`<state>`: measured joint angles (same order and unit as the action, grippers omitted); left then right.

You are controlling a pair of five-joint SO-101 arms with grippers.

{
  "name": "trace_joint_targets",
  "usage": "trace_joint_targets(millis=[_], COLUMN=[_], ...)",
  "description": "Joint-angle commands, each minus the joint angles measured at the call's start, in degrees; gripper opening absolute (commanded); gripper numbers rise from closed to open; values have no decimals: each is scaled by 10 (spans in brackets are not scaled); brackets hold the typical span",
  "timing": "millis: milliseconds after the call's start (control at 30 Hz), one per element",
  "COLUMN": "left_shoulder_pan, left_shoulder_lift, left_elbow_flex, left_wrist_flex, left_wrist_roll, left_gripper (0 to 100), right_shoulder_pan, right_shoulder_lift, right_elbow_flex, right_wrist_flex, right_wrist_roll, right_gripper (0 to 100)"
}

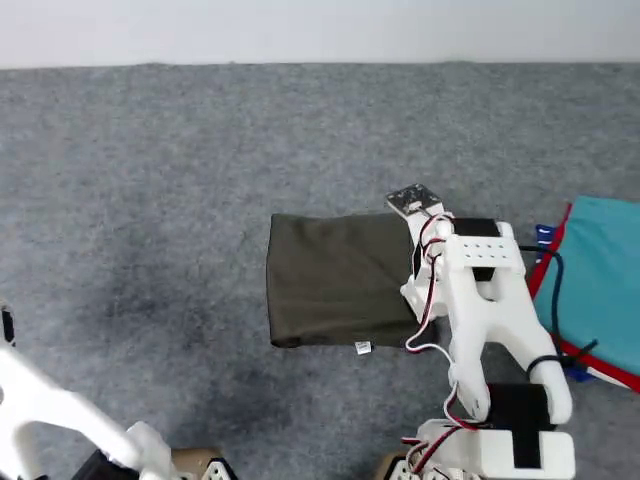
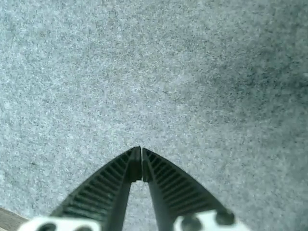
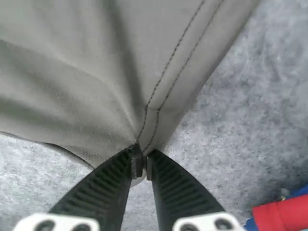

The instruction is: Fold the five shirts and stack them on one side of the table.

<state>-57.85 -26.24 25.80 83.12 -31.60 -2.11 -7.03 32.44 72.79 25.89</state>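
On table [image 1: 150,200] centre | olive shirt [image 1: 335,280] | seam edge pinched in right tool [image 3: 139,162]

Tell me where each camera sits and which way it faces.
High view: above table, looking down on olive shirt, teal shirt, right arm, left arm.
Left wrist view: on left arm, facing the table; left gripper shut.
Right wrist view: on right arm, facing olive shirt; right gripper pinches it.
High and right wrist views share the olive shirt.

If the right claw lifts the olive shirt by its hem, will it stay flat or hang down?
Probably floppy: the olive shirt creases where the right claw pinches its hem. It looks thin, so the folds would likely sag open.
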Motion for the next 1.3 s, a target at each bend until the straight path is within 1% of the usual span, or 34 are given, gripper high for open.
trace_joint_targets(millis=[0,67,167,267,367,467,667,833,1000,1033,1100,1133,1200,1233,1267], left_shoulder_pan=[-2,-3,-3,-1,-3,-4,-4,-4,-4,-4,-4,-4,-4,-4,-4], left_shoulder_lift=[-19,-19,-19,-19,-19,-21,-25,-25,-25,-25,-25,-24,-24,-24,-23], left_elbow_flex=[-2,-2,-2,-2,0,12,29,29,30,30,30,30,30,30,30], left_wrist_flex=[-13,-13,-14,-14,-14,-14,-14,-14,-14,-14,-14,-14,-14,-14,-14], left_wrist_roll=[-5,-5,-5,-5,-5,-5,-5,-4,-4,-4,-4,-4,-4,-4,-4], left_gripper=[13,13,13,13,13,13,13,13,13,13,13,13,13,13,13], right_shoulder_pan=[3,3,3,2,-11,-42,-109,-113,-118,-118,-118,-117,-117,-117,-116], right_shoulder_lift=[-1,0,3,4,5,5,36,124,210,225,256,271,300,315,328], right_elbow_flex=[-59,-85,-113,-121,-119,-117,-119,-120,-144,-154,-181,-194,-227,-243,-258], right_wrist_flex=[33,57,68,57,27,0,-25,-54,-64,-59,-41,-30,-8,1,9], right_wrist_roll=[4,-20,-77,-135,-184,-219,-231,-275,-280,-280,-276,-275,-274,-265,-246], right_gripper=[55,122,230,318,373,385,384,384,382,376,313,261,125,52,0])
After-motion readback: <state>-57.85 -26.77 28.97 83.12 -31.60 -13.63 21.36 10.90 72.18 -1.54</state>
